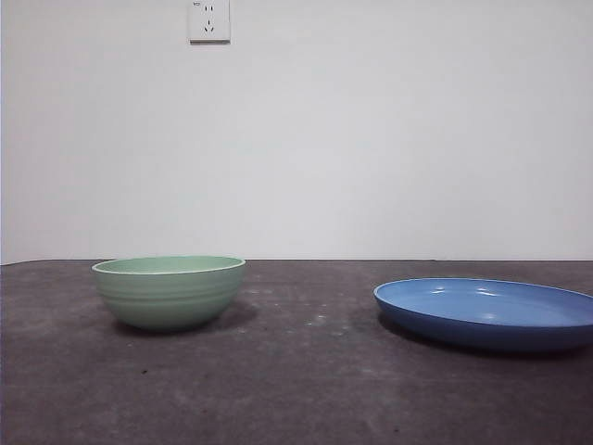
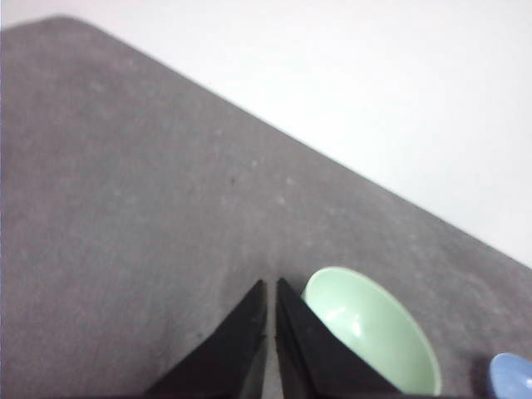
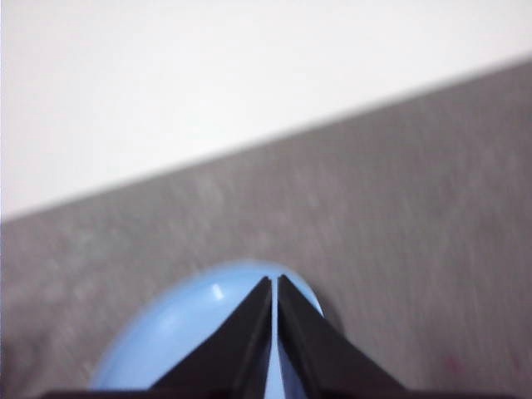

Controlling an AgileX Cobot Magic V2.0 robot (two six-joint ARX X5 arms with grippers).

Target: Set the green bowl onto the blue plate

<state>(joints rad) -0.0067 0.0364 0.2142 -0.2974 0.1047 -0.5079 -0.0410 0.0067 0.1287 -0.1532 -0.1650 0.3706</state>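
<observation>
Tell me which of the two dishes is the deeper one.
The green bowl, standing apart from the blue plate on the table: its ridged sides rise high, while the plate is wide and shallow.

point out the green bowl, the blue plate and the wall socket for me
green bowl (image 1: 169, 295): front view, on its ridged outer wall.
blue plate (image 1: 482, 301): front view, on its glossy inner surface.
wall socket (image 1: 209, 19): front view, on its white faceplate, high on the wall.
</observation>
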